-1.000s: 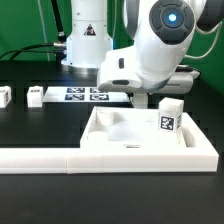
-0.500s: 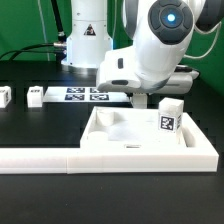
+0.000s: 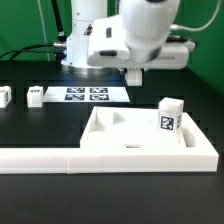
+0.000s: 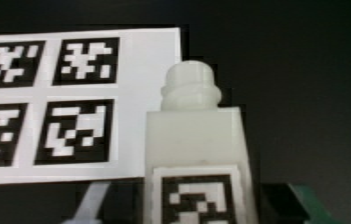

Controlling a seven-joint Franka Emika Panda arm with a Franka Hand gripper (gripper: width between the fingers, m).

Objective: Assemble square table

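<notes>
The white square tabletop lies tray-like near the front, and one tagged white leg stands upright in its near right corner. Two more small legs lie at the exterior view's far left. My gripper hangs raised behind the tabletop, beside the marker board. In the wrist view my gripper is shut on another tagged leg. That leg's threaded tip points away from me, toward the black table. In the exterior view the held leg is hard to make out.
A long white L-shaped barrier runs along the front and borders the tabletop. The marker board shows beyond the held leg in the wrist view. The arm's white base stands at the back.
The arm has risen from low behind the tabletop and shifted toward the exterior view's left. The leg on the tabletop and the loose legs have not moved.
</notes>
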